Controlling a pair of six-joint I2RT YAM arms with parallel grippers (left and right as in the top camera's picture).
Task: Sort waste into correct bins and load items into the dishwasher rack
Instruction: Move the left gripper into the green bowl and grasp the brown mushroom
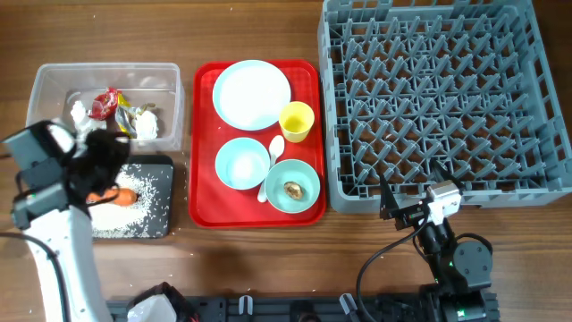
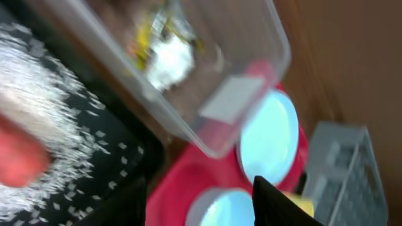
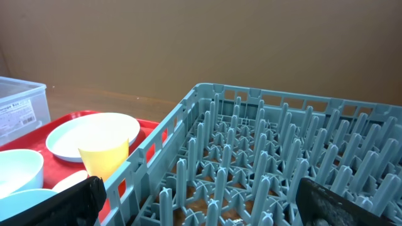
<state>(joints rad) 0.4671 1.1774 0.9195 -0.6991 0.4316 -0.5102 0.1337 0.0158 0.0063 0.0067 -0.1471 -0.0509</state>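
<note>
One carrot (image 1: 123,195), lying on rice (image 1: 147,183) in black tray (image 1: 163,225); my left gripper (image 2: 201,207) spread, empty: I'd lift straight up, scattering nothing; right gripper (image 3: 201,207) spread wide, idle

clear plastic tub (image 1: 55,93), glossy red tray (image 1: 204,193)

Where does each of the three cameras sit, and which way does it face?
Overhead: fixed above the table, looking down on the clear tub, black tray, red tray and rack; left arm and right arm show at the bottom.
Left wrist: on the left arm over the black tray, tilted toward the tub and plate; both fingers show.
Right wrist: low at the rack's near edge, looking across it; both fingers frame the bottom corners.
Shared: both wrist views catch the plate and red tray.
</note>
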